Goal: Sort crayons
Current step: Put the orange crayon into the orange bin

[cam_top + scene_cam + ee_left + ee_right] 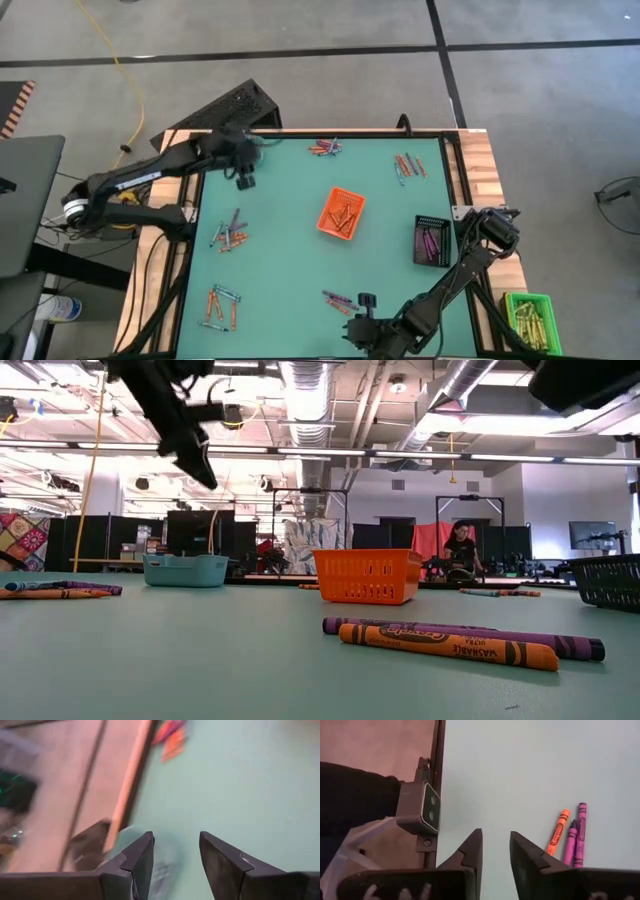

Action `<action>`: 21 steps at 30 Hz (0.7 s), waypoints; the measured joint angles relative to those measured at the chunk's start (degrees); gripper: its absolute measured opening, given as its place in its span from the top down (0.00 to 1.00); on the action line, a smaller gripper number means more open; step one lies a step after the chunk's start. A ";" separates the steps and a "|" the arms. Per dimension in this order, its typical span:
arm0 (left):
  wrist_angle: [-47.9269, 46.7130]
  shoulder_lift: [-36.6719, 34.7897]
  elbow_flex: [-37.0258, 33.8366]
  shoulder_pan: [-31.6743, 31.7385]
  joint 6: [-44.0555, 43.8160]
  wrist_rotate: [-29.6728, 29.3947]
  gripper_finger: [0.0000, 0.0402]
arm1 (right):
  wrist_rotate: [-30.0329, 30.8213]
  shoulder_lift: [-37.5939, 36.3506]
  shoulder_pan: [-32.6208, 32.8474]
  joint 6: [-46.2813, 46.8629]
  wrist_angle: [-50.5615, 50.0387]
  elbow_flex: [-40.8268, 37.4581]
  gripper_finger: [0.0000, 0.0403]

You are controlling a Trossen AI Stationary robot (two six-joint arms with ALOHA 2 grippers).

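Crayons lie in loose groups on the green table: at the far middle (pixel 325 148), far right (pixel 408 165), left (pixel 230 236), near left (pixel 220 306) and near middle (pixel 338 300). My left gripper (pixel 246 181) hangs open above the far left of the table, with nothing between its fingers (pixel 175 837). My right gripper (pixel 365 301) stands open at the near edge, beside an orange crayon (pixel 558 832) and two purple ones (pixel 580 835), touching none. These crayons lie flat on the table in the low view (pixel 450 644).
An orange tray (pixel 342 213) with orange crayons stands mid-table. A black tray (pixel 432 241) with purple crayons stands at the right. A green tray (pixel 530 318) of yellow sticks sits off the table's right corner. A teal basket (pixel 186 569) stands far left. A small camera (pixel 422 810) sits on the near edge.
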 joint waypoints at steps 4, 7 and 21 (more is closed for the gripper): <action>-3.03 -2.47 0.00 -9.16 -5.52 3.36 0.63 | 0.26 1.53 -0.05 0.39 -0.12 0.02 0.78; -3.99 -2.61 0.00 -17.27 -9.37 2.77 0.63 | -0.16 2.97 -0.41 2.13 -0.96 -0.01 0.80; 6.43 6.82 -1.17 -51.63 -19.51 -10.99 0.63 | -0.42 5.53 -3.08 7.30 -6.31 0.68 0.81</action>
